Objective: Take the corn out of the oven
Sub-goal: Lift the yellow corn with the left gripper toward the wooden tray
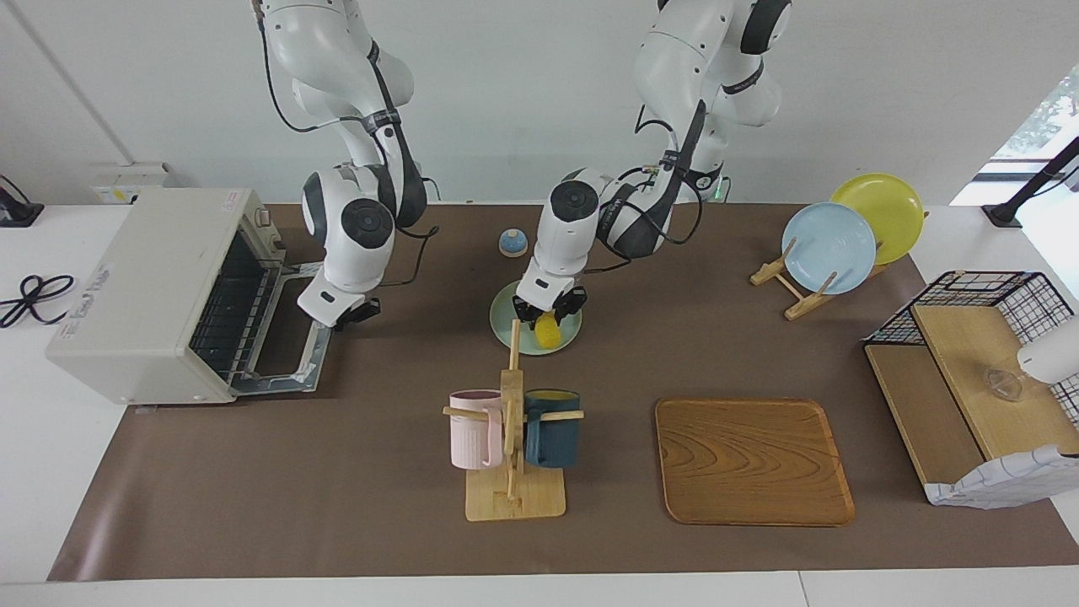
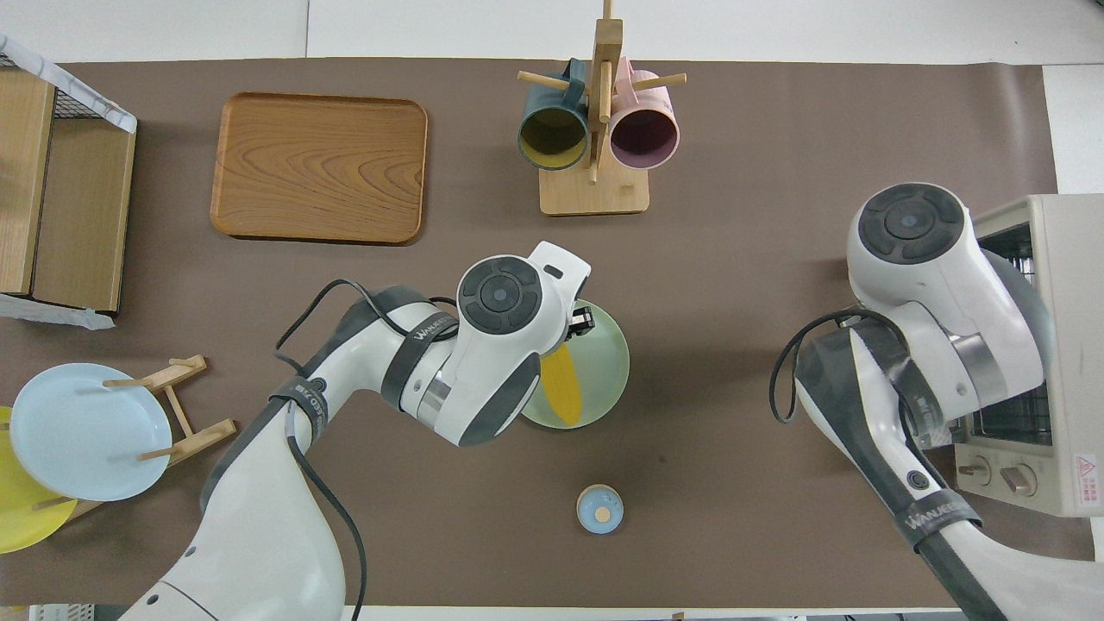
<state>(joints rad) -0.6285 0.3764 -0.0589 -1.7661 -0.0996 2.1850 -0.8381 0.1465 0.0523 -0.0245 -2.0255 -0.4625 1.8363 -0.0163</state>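
The corn [image 1: 548,330] is a yellow cob lying on a pale green plate [image 1: 506,324] at the middle of the table; it also shows in the overhead view [image 2: 565,392]. My left gripper [image 1: 550,310] is low over the plate, its fingers apart on either side of the cob's end farther from the robots. The off-white oven [image 1: 143,287] stands at the right arm's end of the table with its door [image 1: 287,337] folded down flat; the racks inside look bare. My right gripper [image 1: 350,314] is over the door's outer edge.
A wooden mug rack [image 1: 512,421] with a pink mug [image 1: 475,428] and a dark blue mug [image 1: 552,428] stands farther from the robots than the plate. A wooden tray [image 1: 753,461], a plate stand [image 1: 792,287], a wire shelf [image 1: 978,371] and a small blue lid [image 1: 513,243] are also here.
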